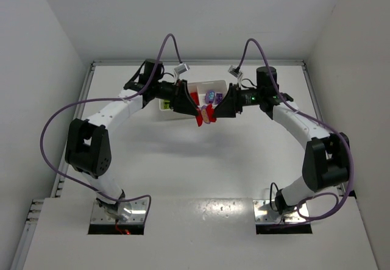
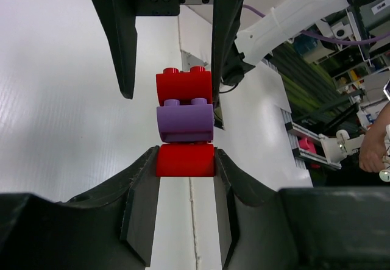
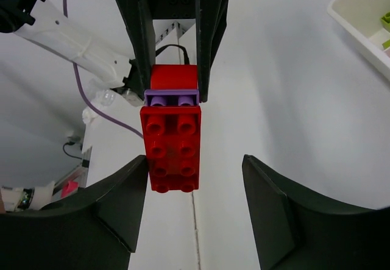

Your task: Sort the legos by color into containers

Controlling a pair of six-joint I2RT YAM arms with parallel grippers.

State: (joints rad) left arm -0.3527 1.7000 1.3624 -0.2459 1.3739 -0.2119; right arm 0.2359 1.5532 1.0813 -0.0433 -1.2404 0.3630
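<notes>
A stack of three legos (image 1: 205,115) hangs in the air between my two grippers, in front of the white tray (image 1: 196,89). It is a red brick (image 2: 185,160), a purple brick (image 2: 184,124) and a longer red brick (image 3: 170,148). My left gripper (image 2: 185,155) is shut on the near red brick. My right gripper (image 3: 195,163) is open around the long red brick. Its left finger (image 3: 125,197) is right beside the brick and its right finger is well apart. A purple lego (image 1: 211,95) and a yellow-green one (image 1: 164,105) lie in the tray.
The tray's corner (image 3: 356,20) shows at the upper right of the right wrist view, with a yellow-green piece (image 3: 385,20) in it. White walls close the table at the back and both sides. Purple cables loop above both arms.
</notes>
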